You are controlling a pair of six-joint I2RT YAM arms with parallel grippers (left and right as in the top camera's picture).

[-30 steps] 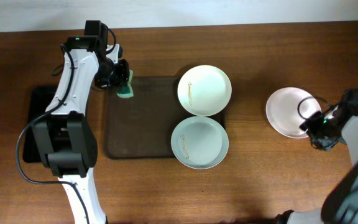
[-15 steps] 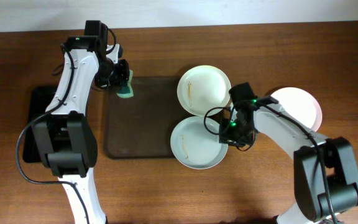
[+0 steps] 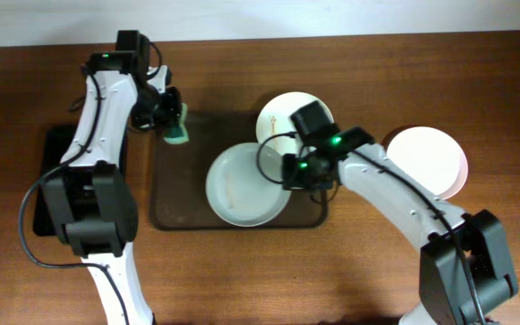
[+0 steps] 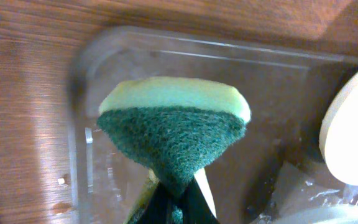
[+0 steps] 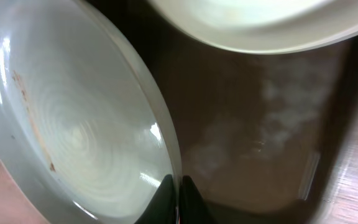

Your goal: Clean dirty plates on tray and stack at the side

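A pale green plate [image 3: 242, 187] with a brown streak lies in the middle of the dark brown tray [image 3: 177, 203]. My right gripper [image 3: 289, 171] is shut on its right rim. The wrist view shows that plate [image 5: 73, 124] tilted, its edge pinched between the right gripper's [image 5: 179, 185] jaws. A second dirty cream plate [image 3: 283, 119] sits at the tray's far right corner, partly under my right arm. My left gripper [image 3: 165, 116] hovers at the tray's far left corner, shut on a green and yellow sponge [image 3: 180, 126]. In its wrist view the sponge [image 4: 173, 124] fills the middle above the gripper [image 4: 176, 208].
A pinkish-white plate [image 3: 431, 161] lies on the wooden table right of the tray. A black pad [image 3: 57, 181] sits at the left, under my left arm. The cream plate's edge [image 4: 347, 124] shows at the right of the left wrist view.
My right arm came from the side plate to the tray, shut on the near plate's rim and pulled that plate left toward the tray's middle. The left arm barely shifted.
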